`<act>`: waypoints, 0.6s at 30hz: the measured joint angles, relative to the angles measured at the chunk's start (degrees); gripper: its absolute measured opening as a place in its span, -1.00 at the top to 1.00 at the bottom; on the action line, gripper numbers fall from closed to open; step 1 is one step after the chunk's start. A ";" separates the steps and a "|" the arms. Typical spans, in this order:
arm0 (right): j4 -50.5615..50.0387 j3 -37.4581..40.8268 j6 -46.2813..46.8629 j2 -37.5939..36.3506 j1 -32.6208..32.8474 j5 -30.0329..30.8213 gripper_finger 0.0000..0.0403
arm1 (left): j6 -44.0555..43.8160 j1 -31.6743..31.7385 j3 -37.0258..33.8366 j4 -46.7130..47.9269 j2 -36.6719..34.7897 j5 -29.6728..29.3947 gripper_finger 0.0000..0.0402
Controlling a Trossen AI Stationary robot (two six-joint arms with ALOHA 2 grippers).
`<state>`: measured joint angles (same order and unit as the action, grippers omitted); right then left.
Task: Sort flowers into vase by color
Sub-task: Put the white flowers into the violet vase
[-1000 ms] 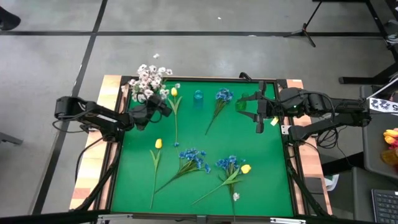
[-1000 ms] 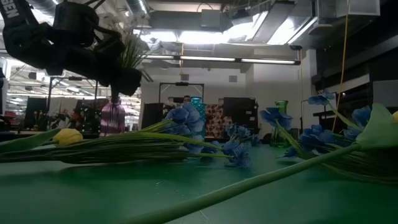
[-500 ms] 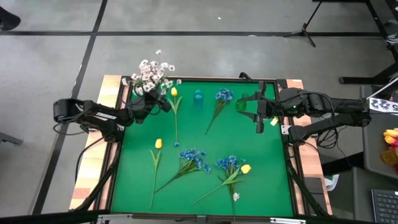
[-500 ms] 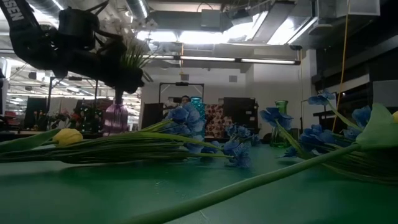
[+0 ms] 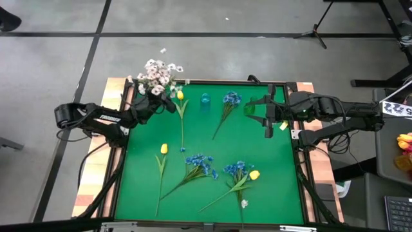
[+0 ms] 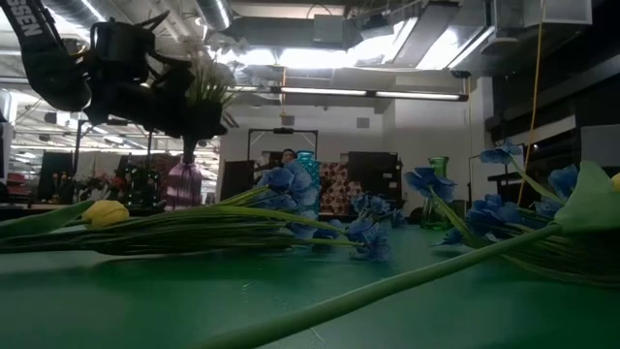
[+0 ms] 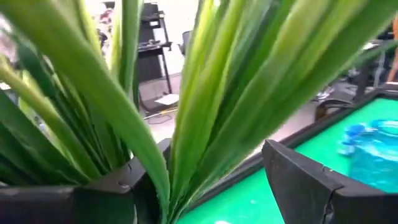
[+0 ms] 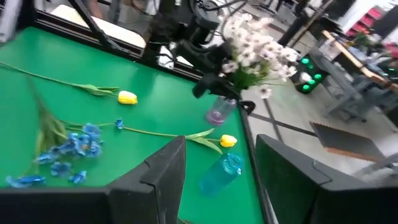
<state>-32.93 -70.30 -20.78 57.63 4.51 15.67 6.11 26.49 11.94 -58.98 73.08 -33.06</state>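
Observation:
My left gripper (image 5: 159, 104) is at the table's far left corner, part open around a bunch of white flowers (image 5: 159, 71) with green leaves (image 7: 205, 93), in a pink vase (image 6: 183, 184). The bunch's lower end is hidden by the gripper. A blue vase (image 5: 205, 100) and a green vase (image 5: 250, 108) stand along the far edge. On the green mat lie yellow flowers (image 5: 164, 149), (image 5: 180, 95), (image 5: 255, 174) and blue flowers (image 5: 232, 98), (image 5: 201, 163), (image 5: 237, 169). My right gripper (image 5: 268, 122) hangs open high at the far right, with nothing between its fingers. My left gripper has the bunch's leafy lower stalks (image 7: 166, 190) between its two fingers, several stalks together. The fingers (image 7: 118, 186) come in level from the table's left side, across the stalks. The bunch is in the pink vase, and its blossoms (image 8: 255, 46) lean up and toward the far edge.
The mat has a raised black border (image 5: 116, 129). The loose flowers fill the middle and near part of the mat, their long stalks (image 5: 183, 125) running toward the near edge. Free mat lies at the near left and along the right side.
My left gripper has swung toward the table's far edge with the white bunch and has rolled. The blossoms now lean out past the far left corner, over the pink vase. The right arm has kept still.

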 joint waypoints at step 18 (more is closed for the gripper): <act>42.43 21.70 -8.21 6.83 -12.78 -5.32 0.04 | -1.51 -0.89 0.01 -0.41 -1.60 0.46 -0.21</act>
<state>9.51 -48.60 -28.99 64.45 -8.26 10.35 4.60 25.61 11.96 -59.40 71.48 -32.60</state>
